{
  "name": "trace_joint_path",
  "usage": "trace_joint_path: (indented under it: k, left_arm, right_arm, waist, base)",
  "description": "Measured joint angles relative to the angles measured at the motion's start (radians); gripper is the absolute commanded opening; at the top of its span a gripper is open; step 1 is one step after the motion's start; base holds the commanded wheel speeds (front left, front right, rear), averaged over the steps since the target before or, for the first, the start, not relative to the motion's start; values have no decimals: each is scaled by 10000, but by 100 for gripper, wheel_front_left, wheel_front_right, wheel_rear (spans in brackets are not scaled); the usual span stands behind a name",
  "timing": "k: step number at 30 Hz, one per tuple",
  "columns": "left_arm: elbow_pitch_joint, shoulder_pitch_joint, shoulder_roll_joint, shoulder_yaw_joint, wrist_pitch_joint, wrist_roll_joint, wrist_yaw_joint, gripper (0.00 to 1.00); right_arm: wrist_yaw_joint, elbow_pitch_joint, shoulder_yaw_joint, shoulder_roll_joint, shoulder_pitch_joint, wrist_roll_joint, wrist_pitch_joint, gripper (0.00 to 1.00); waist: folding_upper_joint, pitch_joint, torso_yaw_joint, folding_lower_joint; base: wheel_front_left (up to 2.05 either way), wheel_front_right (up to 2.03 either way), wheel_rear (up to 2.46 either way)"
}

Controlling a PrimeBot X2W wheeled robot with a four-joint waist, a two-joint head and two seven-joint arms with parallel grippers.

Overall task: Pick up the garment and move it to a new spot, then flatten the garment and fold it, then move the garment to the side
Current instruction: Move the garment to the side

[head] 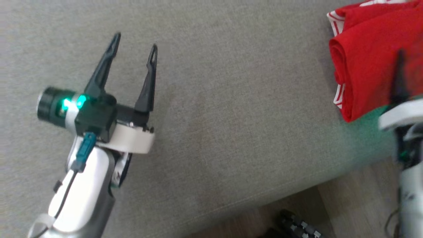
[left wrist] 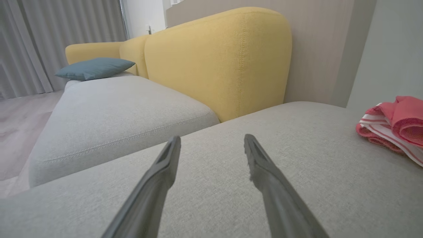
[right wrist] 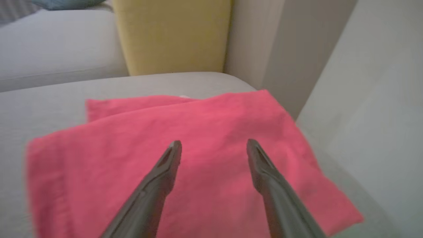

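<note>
The folded red garment (head: 366,59) lies by the seat's (head: 231,115) right edge. The right claw (right wrist: 214,142) hangs released over it. The left claw (head: 135,40) is spread empty above mid-seat.

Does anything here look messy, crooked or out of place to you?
Nothing is spilled or damaged. The red garment lies folded at the right end of the grey sofa seat, but loosely: one layer sticks out askew, and its white-striped trim peeks out at the edge.
</note>
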Motion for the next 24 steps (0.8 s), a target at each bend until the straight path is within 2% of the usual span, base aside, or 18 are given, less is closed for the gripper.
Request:
trace_joint_path:
  k: [5,11,19,24]
  left_arm:
    - [94,598,-107,52,0,-224,219,100]
    - [282,1144,-313,190,-31,-506,500,100]
    - [334,2213,-326,917,-46,-777,961,100]
    - [364,2815,-284,1143,-46,-907,1043,100]
  right_arm:
    - [0,-1586,903,568,1220,174,-88,100]
    - [0,-2824,1824,878,2011,207,-128,100]
    - [0,-3544,2303,1089,2617,178,-123,100]
    - [0,-3701,2368,1191,2928,157,-121,100]
  waist:
    - [0,-528,295,0]
    - [0,-1120,1016,0]
    - [0,-1895,2168,0]
    - [0,-2382,2476,-1]
  base:
    - [0,0,0]
    - [0,0,0]
    - [0,0,0]
    - [0,0,0]
